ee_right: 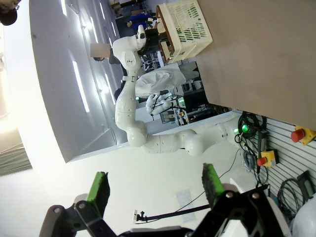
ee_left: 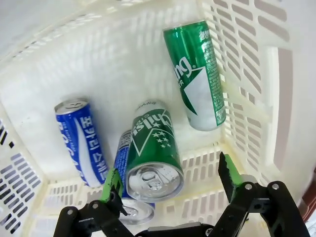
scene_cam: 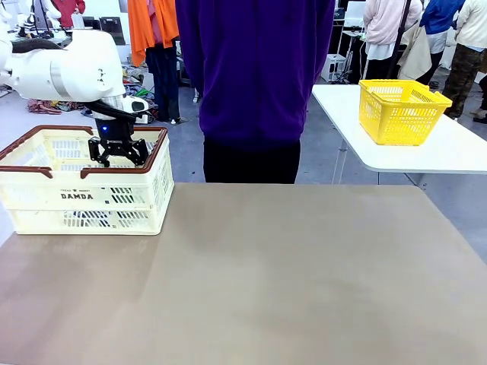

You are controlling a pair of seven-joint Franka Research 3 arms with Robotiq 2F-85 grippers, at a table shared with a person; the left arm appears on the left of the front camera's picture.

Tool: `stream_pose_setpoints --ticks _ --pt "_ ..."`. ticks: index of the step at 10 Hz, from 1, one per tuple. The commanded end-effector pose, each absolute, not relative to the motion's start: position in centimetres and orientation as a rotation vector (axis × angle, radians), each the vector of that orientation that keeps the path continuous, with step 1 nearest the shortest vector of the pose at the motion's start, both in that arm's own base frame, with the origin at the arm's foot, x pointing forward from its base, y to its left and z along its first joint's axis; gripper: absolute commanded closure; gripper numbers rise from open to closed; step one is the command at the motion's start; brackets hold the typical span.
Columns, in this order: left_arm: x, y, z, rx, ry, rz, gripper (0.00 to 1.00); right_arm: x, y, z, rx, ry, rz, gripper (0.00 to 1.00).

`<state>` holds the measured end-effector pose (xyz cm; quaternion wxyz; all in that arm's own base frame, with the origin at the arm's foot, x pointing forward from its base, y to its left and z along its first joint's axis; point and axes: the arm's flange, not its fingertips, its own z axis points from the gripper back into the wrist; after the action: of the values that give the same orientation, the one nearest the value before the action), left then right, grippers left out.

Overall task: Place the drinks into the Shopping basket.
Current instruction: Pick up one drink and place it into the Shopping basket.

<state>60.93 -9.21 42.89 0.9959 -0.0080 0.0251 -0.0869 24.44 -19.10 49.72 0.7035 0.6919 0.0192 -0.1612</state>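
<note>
Left gripper (ee_left: 170,185), jaws spread, hangs inside the cream slotted plastic Shopping basket (scene_cam: 46,194). Green metal can (ee_left: 154,153) lies between its fingers, ungripped. Right gripper (ee_right: 155,185) also spread, holding nothing.

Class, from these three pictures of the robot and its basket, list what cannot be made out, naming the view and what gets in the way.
- Front view: the cans inside the Shopping basket, hidden by its slotted wall.
- Left wrist view: the second blue can, mostly covered by the green can lying on it and by the left hand.
- Left wrist view: the far green can, whose brand name is cut off where it curves away.
- Right wrist view: the basket's contents, too small and distant.
</note>
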Motion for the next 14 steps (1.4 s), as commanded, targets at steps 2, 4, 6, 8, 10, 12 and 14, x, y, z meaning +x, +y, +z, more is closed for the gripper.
stream_pose_setpoints --ticks 2,4,6,8,10,12,14 --pt "60.6 -8.8 43.5 -0.013 0.043 -0.175 0.0 24.4 -19.1 50.0 1.544 0.035 -0.353 0.0" --pt "59.8 -8.0 46.1 -0.07 -0.007 -0.198 0.0 24.4 -19.1 50.0 1.544 0.035 -0.353 0.0" --pt "58.4 -6.2 53.0 -0.201 -0.052 -0.276 0.0 24.4 -19.1 50.0 1.544 0.035 -0.353 0.0" --pt "54.9 -2.4 59.3 -0.496 -0.095 -0.392 0.0 24.4 -19.1 50.0 1.544 0.035 -0.353 0.0" --pt "49.4 3.4 59.6 -0.713 -0.167 -0.392 0.0 24.4 -19.1 50.0 1.544 0.035 -0.353 0.0" --pt "42.5 8.9 56.1 -0.87 -0.282 -0.231 0.0 24.4 -19.1 50.0 1.544 0.035 -0.353 0.0" --pt "36.9 14.5 51.1 -1.195 -0.377 -0.154 0.0 24.4 -19.1 50.0 1.544 0.035 -0.353 0.0"
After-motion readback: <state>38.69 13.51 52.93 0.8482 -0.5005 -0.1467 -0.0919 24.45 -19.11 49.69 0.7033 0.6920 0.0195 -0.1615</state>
